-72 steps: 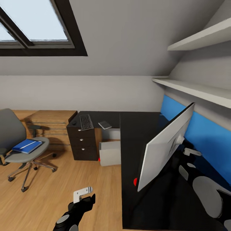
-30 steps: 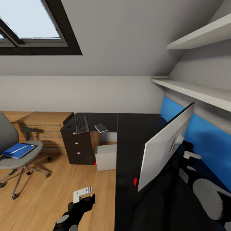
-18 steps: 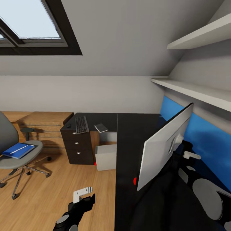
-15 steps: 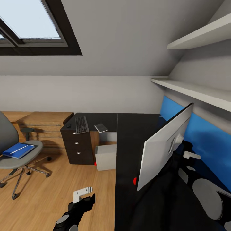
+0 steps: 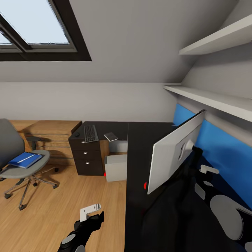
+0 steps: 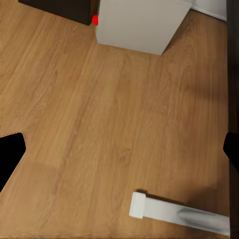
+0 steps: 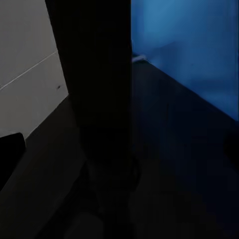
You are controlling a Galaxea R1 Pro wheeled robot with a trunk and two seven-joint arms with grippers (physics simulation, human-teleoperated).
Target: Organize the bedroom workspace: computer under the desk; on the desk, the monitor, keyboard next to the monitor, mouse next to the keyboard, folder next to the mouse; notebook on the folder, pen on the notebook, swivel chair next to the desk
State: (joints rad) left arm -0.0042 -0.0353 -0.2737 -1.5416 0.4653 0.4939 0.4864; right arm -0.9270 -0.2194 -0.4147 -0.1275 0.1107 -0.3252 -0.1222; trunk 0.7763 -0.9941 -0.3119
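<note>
1. Your right gripper sat behind the tilted white flat monitor, around its dark stand; whether the fingers clamped it I could not tell.
2. Your left gripper hung spread apart over the wooden plank floor, holding nothing.
3. The monitor leaned over the black L-shaped desk.
4. The pale grey computer box stood under the desk.
5. The black keyboard, small black mouse and grey notebook lay on the far wing.
6. The blue folder rested on the grey swivel chair, well apart from the desk.
</note>
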